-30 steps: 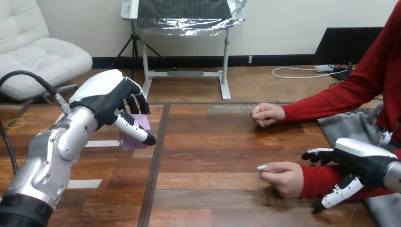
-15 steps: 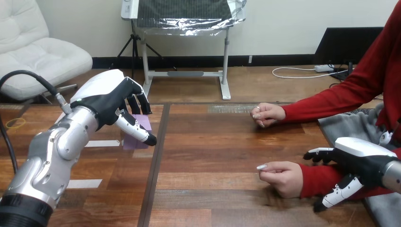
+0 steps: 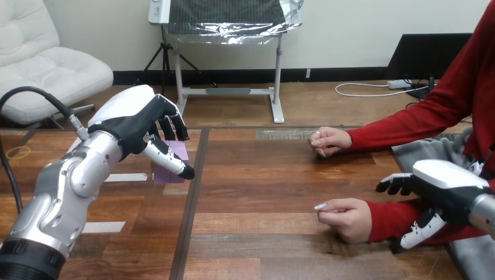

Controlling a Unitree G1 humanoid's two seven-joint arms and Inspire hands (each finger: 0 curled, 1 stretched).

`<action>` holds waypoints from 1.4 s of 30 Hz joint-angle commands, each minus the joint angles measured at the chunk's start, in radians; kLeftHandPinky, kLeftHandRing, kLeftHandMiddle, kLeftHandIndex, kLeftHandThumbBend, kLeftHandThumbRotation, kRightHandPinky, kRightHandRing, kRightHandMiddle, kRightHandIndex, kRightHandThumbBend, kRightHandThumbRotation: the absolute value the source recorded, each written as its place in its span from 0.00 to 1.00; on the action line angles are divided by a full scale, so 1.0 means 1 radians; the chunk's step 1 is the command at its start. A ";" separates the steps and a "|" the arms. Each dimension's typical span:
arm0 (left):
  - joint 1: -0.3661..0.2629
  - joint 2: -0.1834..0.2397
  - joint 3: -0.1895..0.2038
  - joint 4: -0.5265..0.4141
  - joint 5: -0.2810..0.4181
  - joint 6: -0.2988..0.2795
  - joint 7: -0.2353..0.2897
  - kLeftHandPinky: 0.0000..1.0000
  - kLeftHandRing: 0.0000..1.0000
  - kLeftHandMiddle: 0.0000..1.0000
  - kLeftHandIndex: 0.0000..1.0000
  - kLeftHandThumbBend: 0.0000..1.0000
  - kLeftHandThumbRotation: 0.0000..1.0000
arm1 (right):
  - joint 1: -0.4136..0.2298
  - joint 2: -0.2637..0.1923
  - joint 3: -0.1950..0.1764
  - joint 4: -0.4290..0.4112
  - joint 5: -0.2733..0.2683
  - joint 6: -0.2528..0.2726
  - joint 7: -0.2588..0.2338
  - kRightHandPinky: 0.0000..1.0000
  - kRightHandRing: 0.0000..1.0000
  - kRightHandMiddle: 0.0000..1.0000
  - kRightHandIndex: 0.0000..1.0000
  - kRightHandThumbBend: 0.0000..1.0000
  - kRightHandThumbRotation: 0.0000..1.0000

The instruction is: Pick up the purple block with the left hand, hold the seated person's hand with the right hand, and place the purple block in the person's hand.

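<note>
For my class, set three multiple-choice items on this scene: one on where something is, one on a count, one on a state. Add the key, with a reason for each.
1. Where is the purple block?
A. At the left robot hand, on the left part of the table.
B. In the person's palm.
C. At the table's right edge.

2. How many of the person's hands rest on the table?
A. None.
B. One.
C. Two.

3. How is the person's nearer hand?
A. Flat, palm up.
B. Loosely curled, empty.
C. Closed on the block.

Key:
1 A: the block shows between that robot hand's thumb and fingers.
2 C: the nearer hand and the person's farther hand both lie on the wood.
3 B: its fingers are bent in and nothing lies in it.
</note>
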 commanded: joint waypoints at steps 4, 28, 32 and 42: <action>-0.042 0.018 0.030 -0.039 -0.003 -0.011 0.008 0.26 0.33 0.40 0.43 0.82 0.00 | -0.064 0.011 0.053 0.016 -0.045 0.033 -0.044 0.65 0.72 0.74 0.75 1.00 0.10; -0.042 0.017 0.040 -0.037 -0.013 -0.016 0.011 0.26 0.32 0.39 0.43 0.81 0.00 | -0.092 0.054 0.088 0.082 -0.035 0.058 -0.012 0.26 0.33 0.43 0.52 0.91 0.07; -0.040 0.017 0.043 -0.039 -0.016 -0.019 0.010 0.26 0.33 0.40 0.43 0.81 0.00 | -0.095 0.058 0.098 0.087 -0.043 0.067 -0.018 0.18 0.25 0.35 0.49 0.91 0.07; -0.040 0.014 0.049 -0.034 -0.014 -0.028 0.015 0.26 0.33 0.40 0.43 0.81 0.00 | -0.098 0.067 0.099 0.109 -0.035 0.072 -0.010 0.15 0.22 0.32 0.43 0.90 0.06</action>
